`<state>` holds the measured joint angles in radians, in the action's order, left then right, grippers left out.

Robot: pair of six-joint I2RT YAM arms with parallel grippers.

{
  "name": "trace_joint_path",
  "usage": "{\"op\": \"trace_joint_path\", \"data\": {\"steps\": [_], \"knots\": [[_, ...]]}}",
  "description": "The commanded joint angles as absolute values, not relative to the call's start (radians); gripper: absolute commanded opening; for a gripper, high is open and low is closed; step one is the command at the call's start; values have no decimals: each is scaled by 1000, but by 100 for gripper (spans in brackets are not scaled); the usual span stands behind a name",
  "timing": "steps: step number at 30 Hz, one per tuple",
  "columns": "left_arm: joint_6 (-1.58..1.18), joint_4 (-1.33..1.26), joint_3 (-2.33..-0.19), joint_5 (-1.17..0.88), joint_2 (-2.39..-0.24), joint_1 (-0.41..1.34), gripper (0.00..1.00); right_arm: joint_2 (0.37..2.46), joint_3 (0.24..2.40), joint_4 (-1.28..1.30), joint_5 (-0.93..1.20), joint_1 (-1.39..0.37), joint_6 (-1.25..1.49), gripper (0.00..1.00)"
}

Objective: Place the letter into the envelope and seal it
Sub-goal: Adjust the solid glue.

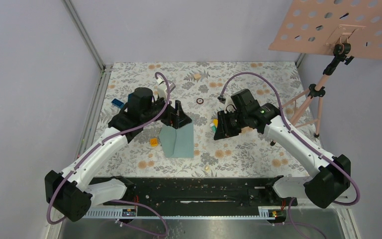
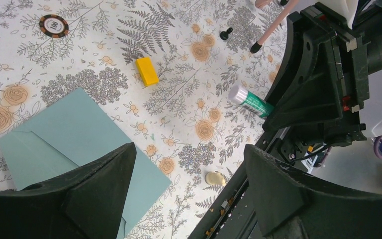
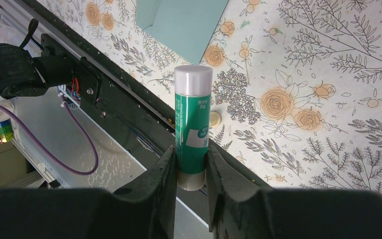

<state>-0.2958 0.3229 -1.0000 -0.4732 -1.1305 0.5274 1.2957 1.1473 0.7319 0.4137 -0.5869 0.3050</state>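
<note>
The envelope (image 1: pixel 180 142) lies flat on the table (image 1: pixel 238 154), just ahead of the left arm; the left gripper (image 1: pixel 178 117) sits over its far edge with its 2 fingers (image 2: pixel 99 174) spread wide, holding nothing; whether they touch the paper I cannot tell; the right gripper (image 3: pixel 190 154), apart to the right, is clamped on a green glue stick (image 3: pixel 193 107), white cap outward; a yellow block (image 2: pixel 146 70) lies near the envelope

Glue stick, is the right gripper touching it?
Touching. The right wrist view shows the right gripper with both fingers pressed against the glue stick, no gap on either side.
</note>
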Motion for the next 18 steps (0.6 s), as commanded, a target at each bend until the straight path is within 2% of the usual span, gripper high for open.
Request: {"op": "trace_joint_path", "data": {"steps": [1,18], "knots": [[-295,301,-1048,-460,-1115,531,81,1280,1173,730,443,-582,311,0],[-282,225,-991,-425,-1055,530,81,1285,1169,729,452,-582,303,0]]}}
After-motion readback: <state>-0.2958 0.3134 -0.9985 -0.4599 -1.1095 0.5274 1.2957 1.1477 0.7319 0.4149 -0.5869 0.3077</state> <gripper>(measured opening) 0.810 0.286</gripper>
